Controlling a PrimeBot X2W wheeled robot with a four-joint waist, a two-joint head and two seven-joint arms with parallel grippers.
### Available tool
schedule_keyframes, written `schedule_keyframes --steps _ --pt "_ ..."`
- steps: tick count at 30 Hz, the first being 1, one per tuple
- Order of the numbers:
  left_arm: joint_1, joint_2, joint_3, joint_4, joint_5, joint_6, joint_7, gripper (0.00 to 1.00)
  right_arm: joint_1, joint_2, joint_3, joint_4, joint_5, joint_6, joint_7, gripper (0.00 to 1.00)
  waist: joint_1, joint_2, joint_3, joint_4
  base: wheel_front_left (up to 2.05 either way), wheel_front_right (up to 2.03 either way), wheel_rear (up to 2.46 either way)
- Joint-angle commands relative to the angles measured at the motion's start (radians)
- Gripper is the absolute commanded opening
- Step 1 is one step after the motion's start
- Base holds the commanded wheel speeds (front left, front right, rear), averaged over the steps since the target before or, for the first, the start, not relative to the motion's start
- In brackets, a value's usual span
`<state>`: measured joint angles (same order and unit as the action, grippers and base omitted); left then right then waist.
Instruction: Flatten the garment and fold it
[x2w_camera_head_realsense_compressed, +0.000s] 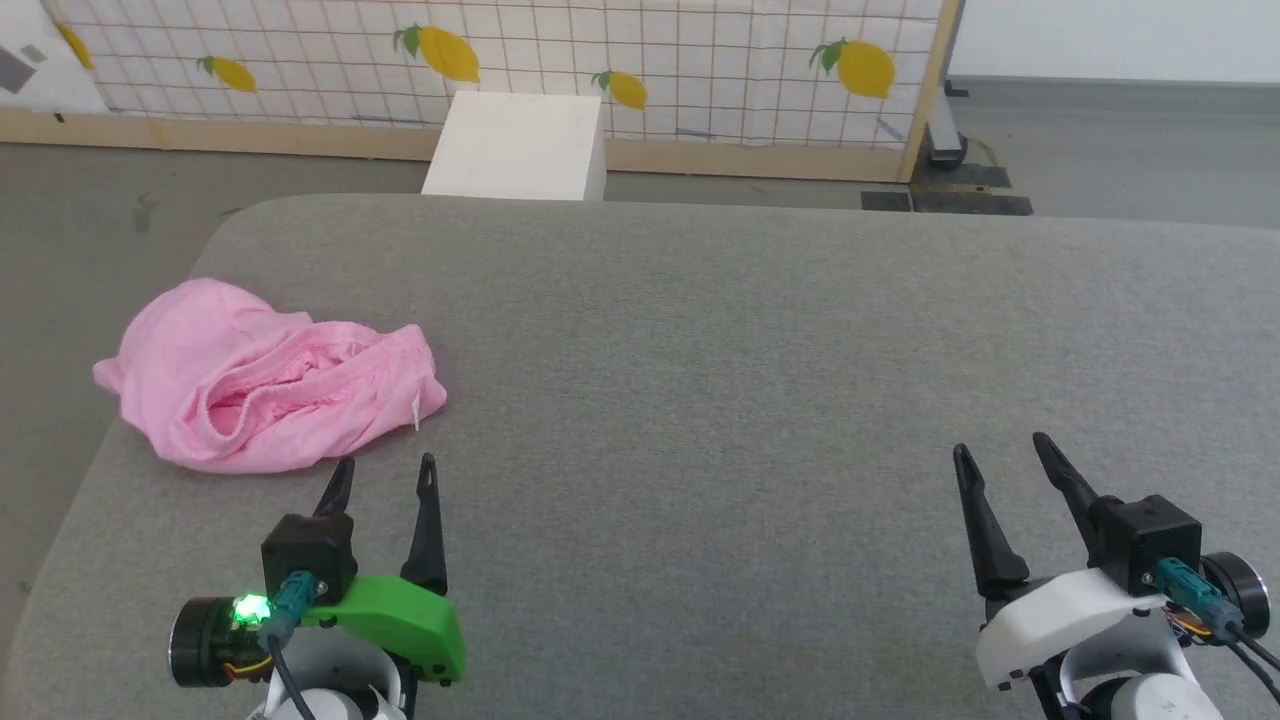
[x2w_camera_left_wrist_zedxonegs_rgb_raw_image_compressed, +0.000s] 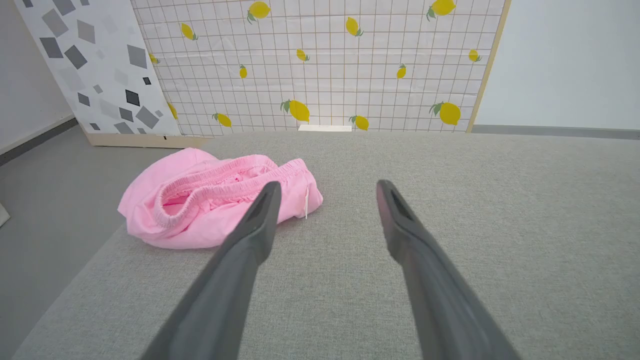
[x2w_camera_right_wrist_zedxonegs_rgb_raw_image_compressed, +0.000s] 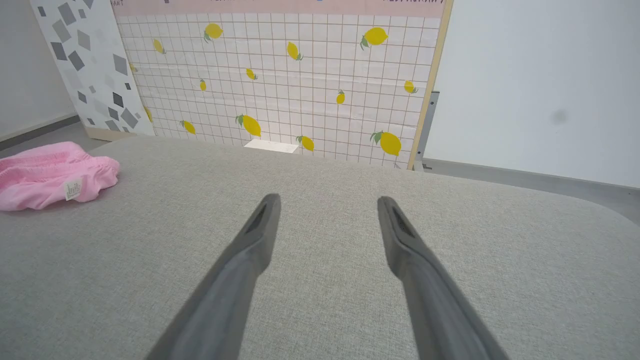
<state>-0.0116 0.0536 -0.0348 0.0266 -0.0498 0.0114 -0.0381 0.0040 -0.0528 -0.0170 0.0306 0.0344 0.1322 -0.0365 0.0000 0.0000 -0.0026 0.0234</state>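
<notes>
Pink garment (x2w_camera_head_realsense_compressed: 270, 395) crumpled on woven grey pad (x2w_camera_head_realsense_compressed: 700, 400); left gripper (x2w_camera_head_realsense_compressed: 386, 462) and right gripper (x2w_camera_head_realsense_compressed: 1001, 445) gape.

The left gripper (x2w_camera_head_realsense_compressed: 387, 462), at seven o'clock in the head view, has two long, black, tapering fingers (x2w_camera_head_realsense_compressed: 429, 530) rising from a bright green cover (x2w_camera_head_realsense_compressed: 405, 622). Beside it sit a black block (x2w_camera_head_realsense_compressed: 308, 552), a teal plug (x2w_camera_head_realsense_compressed: 291, 596) and a glowing green lamp (x2w_camera_head_realsense_compressed: 250, 607). The right gripper (x2w_camera_head_realsense_compressed: 1000, 445), at five o'clock, has the same dark fingers on a white shell (x2w_camera_head_realsense_compressed: 1055, 612), with its own teal plug, a black cable (x2w_camera_head_realsense_compressed: 1255, 650) and thin orange wires (x2w_camera_head_realsense_compressed: 1188, 625).
</notes>
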Motion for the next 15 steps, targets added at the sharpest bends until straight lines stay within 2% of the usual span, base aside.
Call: schedule_keyframes --steps 1,15 --pt "0.001 0.0 -0.002 0.006 -0.012 0.009 -0.012 1.0 0.01 0.001 -0.004 0.005 0.011 0.0 -0.012 1.0 0.0 0.0 -0.001 0.011 0.0 0.0 0.0" --pt "0.013 -0.001 -0.013 0.018 -0.037 0.02 -0.04 1.0 0.02 0.001 -0.011 0.024 0.029 0.0 -0.041 1.0 0.0 0.0 -0.004 0.092 0.0 0.0 0.0"
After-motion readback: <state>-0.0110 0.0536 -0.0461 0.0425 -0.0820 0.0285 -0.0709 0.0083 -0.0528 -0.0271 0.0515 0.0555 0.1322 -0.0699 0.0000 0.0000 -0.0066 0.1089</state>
